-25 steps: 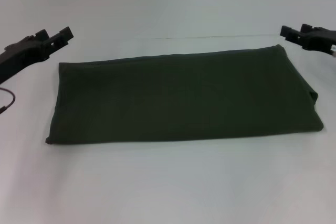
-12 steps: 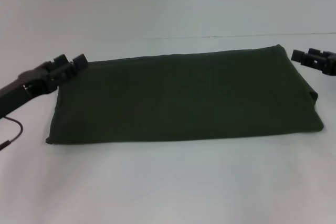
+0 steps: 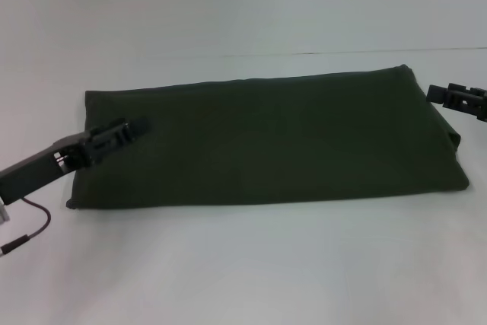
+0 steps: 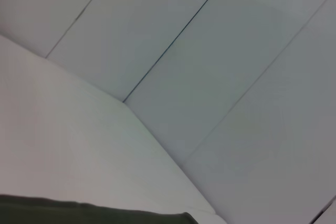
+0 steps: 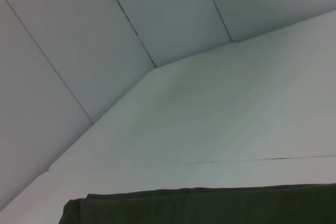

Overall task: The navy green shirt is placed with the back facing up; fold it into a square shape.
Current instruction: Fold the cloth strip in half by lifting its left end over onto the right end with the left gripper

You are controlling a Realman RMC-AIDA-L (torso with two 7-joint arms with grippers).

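Observation:
The navy green shirt (image 3: 274,142) lies flat on the white table as a long folded rectangle, plain side up, with no lettering showing. My left gripper (image 3: 125,131) hangs well above the shirt's left end, just inside the left edge. My right gripper (image 3: 450,97) is at the shirt's far right corner, beside the edge. Only a strip of the shirt (image 4: 79,214) shows in the left wrist view. The right wrist view has a wider strip of the shirt (image 5: 210,205) with one corner in sight.
The white table (image 3: 243,264) spreads wide in front of and behind the shirt. A pale panelled wall (image 5: 79,35) rises behind the table's far edge. A thin cable (image 3: 34,232) dangles from the left arm near the table's left side.
My left gripper has come down and to the right, from beyond the shirt's far left corner to above its left end. My right gripper has moved toward me beside the right end.

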